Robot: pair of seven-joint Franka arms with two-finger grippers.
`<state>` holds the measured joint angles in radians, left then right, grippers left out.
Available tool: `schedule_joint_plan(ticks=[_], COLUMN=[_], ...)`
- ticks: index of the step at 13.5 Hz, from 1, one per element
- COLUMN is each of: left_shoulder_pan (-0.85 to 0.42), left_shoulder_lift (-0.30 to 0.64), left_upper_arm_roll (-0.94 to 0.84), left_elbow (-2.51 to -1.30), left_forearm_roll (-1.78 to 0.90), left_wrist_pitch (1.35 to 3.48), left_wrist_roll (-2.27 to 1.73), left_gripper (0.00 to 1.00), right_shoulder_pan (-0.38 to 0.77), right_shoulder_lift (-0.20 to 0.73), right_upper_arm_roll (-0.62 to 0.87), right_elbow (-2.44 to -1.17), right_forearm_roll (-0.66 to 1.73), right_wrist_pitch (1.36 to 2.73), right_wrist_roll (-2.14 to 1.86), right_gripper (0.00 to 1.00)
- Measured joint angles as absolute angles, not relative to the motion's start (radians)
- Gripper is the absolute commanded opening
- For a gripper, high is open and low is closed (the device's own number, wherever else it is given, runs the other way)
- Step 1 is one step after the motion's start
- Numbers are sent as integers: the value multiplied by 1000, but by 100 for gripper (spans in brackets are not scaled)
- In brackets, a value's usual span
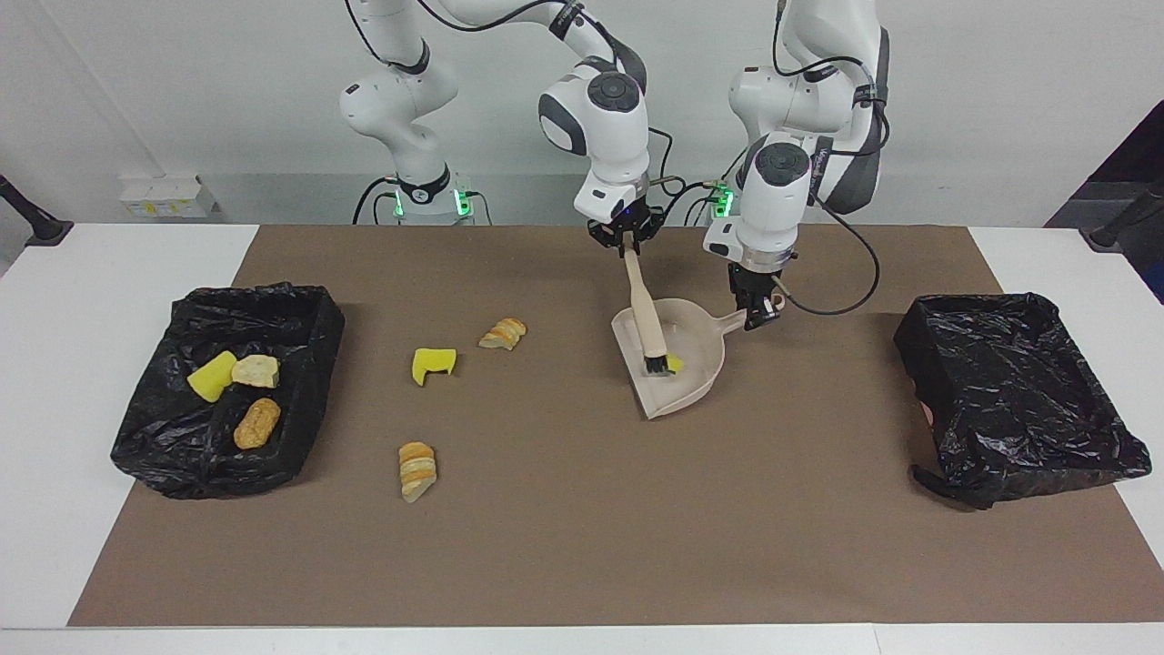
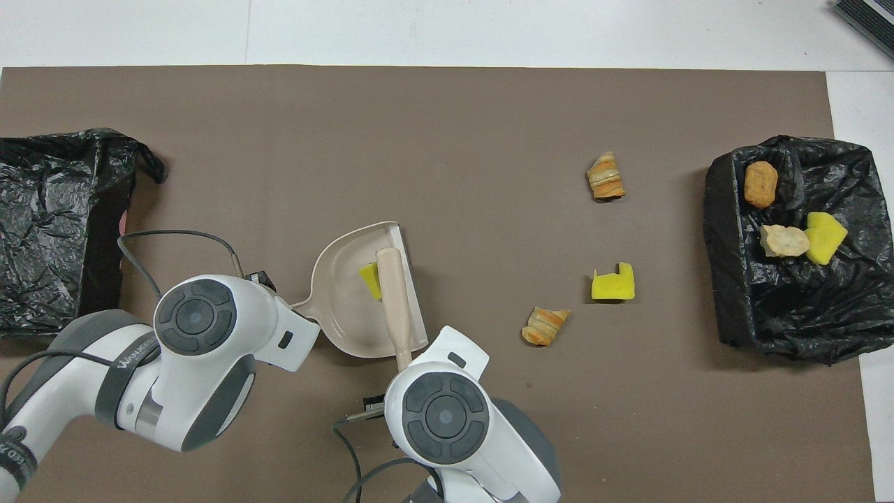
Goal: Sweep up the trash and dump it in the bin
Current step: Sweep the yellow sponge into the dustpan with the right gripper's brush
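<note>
We find the right gripper pinching the top of the beige brush handle, over the dustpan. The brush slants down from that gripper into the pan, its black bristles resting against a yellow sponge piece that lies inside the pan, farther from the robots than the gripper and toward the pan's open lip. In the overhead view the same sponge piece shows just beside the brush handle, on the pan floor.

The left gripper is clamped on the dustpan's short handle, at the side toward the left arm's end of the table; the pan's mouth faces the right arm's end.

Three pieces lie on the brown mat, well apart from both grippers, toward the right arm's end: a notched yellow sponge, a bread slice nearer to the robots than that sponge, and a second bread slice farther from the robots.

The black-lined bin at the right arm's end holds a yellow sponge wedge, a pale bread chunk and a golden bread roll. A second black-lined bin stands at the left arm's end.
</note>
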<state>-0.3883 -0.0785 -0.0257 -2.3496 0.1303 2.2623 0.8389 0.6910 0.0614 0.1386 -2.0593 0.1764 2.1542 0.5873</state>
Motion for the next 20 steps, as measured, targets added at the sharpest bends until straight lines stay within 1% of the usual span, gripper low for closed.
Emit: schedule_joint_plan(ticks=[5,11,14,17,20], left_shoulder_pan=[-388,-388,-388,-388,-388], left_shoulder_lift=[-78,-78,-78,-76,-65], left_upper_arm_roll=[-26,-26,-26,-26,-27], left_elbow=[-2350,-2350,-2351,-2351,-2355], left_forearm_roll=[126,126,125,117,114], left_wrist_pitch=[2266,2272,2278,2289,2306], left_wrist_roll=[818,812,811,802,774], left_gripper=[0,0,0,0,0], right_shoulder_pan=[659,649,644,589,525], right_shoulder_lift=[52,43,8,-65,-107], right_upper_arm_roll=[136,139,135,133,131], right_elbow=[-2064,-2065,-2063,-2063,-2066], right_forearm_roll=[176,176,177,177,176], right_wrist_pitch=[2111,2106,2097,1999,1880], right_wrist_roll=[471,467,467,466,462], right_gripper=[0,0,0,0,0])
